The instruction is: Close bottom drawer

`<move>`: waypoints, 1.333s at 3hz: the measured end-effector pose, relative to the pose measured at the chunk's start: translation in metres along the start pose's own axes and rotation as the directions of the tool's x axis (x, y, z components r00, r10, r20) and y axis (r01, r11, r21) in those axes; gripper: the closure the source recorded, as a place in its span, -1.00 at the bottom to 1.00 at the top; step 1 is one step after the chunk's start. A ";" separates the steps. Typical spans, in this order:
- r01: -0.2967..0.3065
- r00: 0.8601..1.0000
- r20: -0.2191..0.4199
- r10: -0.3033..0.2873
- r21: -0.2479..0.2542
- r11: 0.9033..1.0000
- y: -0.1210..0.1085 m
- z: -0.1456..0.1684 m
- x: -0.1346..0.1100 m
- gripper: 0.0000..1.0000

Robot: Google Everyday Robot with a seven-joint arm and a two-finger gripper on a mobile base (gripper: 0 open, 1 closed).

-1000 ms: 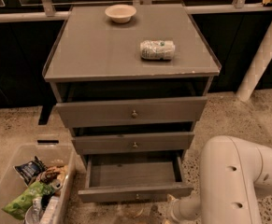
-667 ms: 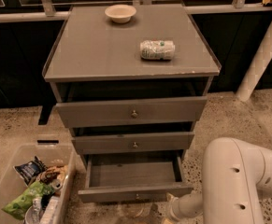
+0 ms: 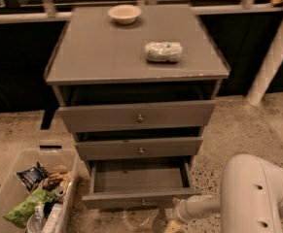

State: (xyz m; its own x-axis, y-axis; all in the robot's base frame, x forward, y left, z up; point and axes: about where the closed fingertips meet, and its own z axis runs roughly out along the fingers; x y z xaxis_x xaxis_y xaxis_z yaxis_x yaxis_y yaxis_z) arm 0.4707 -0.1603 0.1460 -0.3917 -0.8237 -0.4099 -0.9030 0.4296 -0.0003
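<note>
The grey cabinet point(image 3: 136, 52) has three drawers. The bottom drawer point(image 3: 138, 179), with the slimmest front panel point(image 3: 112, 199), stands pulled out, and its plain grey inside is bare. Its knob sits at the centre of the lower front edge and is hard to make out. My gripper point(image 3: 172, 225) is at the bottom edge of the view, low in front of the drawer's front panel and to the right of its centre. It sits at the end of my white arm point(image 3: 253, 193).
The top drawer point(image 3: 137, 115) and middle drawer point(image 3: 140, 148) are slightly ajar. A bowl point(image 3: 124, 13) and a drink can point(image 3: 163, 51) lie on the cabinet top. A clear bin point(image 3: 5, 188) of snack bags stands on the floor at left. A white post point(image 3: 272, 57) rises at right.
My arm has shifted slightly down and to the right in the view. The bottom drawer is open about as far as before.
</note>
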 end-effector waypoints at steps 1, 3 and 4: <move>-0.009 1.000 0.015 0.009 0.028 1.000 -0.017 0.000 -0.007 -1.00; -0.028 0.999 0.035 0.026 0.067 0.997 -0.047 0.000 -0.025 -1.00; -0.025 0.999 0.046 0.020 0.107 0.994 -0.072 0.001 -0.031 -1.00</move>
State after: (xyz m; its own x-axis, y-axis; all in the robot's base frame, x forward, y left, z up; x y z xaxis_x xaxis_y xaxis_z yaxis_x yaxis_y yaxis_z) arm 0.5480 -0.1654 0.1575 -0.4013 -0.7971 -0.4512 -0.8688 0.4873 -0.0881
